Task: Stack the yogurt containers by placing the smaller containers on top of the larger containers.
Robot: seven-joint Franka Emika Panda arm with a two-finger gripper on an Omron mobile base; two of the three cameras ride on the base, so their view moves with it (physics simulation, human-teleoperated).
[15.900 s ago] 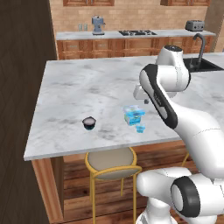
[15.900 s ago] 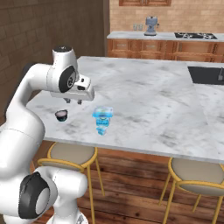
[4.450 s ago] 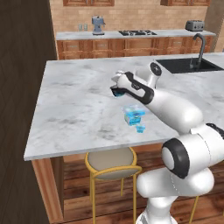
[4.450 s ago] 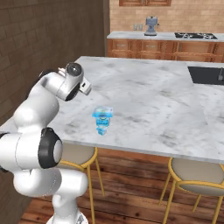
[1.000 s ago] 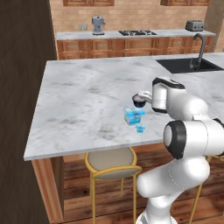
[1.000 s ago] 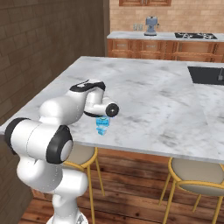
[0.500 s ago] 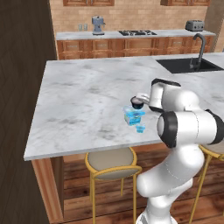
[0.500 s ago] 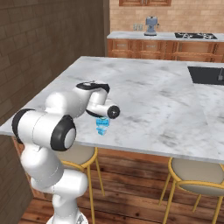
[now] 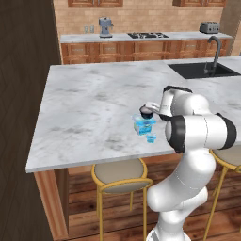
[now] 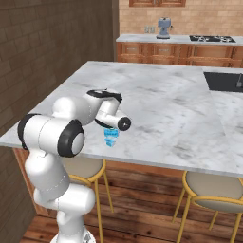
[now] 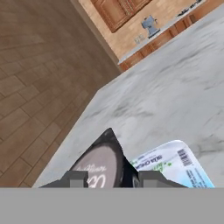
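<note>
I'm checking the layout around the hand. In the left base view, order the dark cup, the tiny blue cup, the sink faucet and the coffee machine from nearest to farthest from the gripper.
From the gripper:
1. Dark cup, held in it, above the tub.
2. Tiny blue cup, near the counter's front edge.
3. Sink faucet, far right.
4. Coffee machine, on the back counter.

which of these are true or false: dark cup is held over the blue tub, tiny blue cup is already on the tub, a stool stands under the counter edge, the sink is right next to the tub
1. The dark cup is held in the fingers just above the light-blue tub. True.
2. The tiny light-blue cup already sits on the tub. False: it stands on the counter beside the tub, nearer the front edge.
3. A yellow-framed stool stands under the counter's front edge. True.
4. The sink is right beside the tub. False: it lies far off, toward the counter's back right.
</note>
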